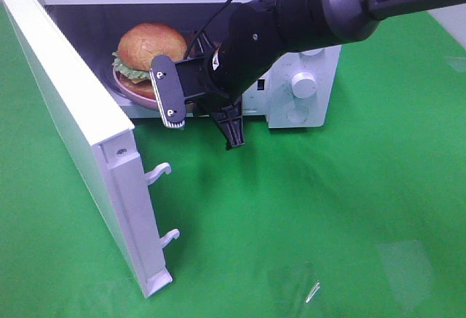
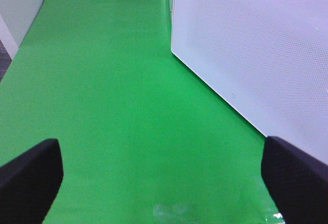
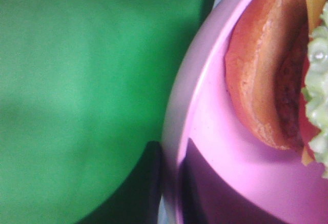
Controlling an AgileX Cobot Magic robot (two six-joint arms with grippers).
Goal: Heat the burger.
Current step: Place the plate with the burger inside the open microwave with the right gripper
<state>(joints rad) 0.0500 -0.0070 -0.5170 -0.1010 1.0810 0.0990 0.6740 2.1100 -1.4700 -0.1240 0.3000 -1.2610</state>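
Note:
The burger, with its golden bun and green lettuce edge, sits on a pink plate inside the open microwave. My right arm reaches into the opening from the right. In the right wrist view the plate fills the right half of the frame with the burger on it, and my right gripper is shut on that rim, one dark finger on each side. The left gripper hangs open over bare green cloth, holding nothing.
The microwave's white door swings out to the left, its latch hooks pointing right. Two knobs are on the front panel. The left wrist view shows the microwave's perforated white side. Green cloth covers the table.

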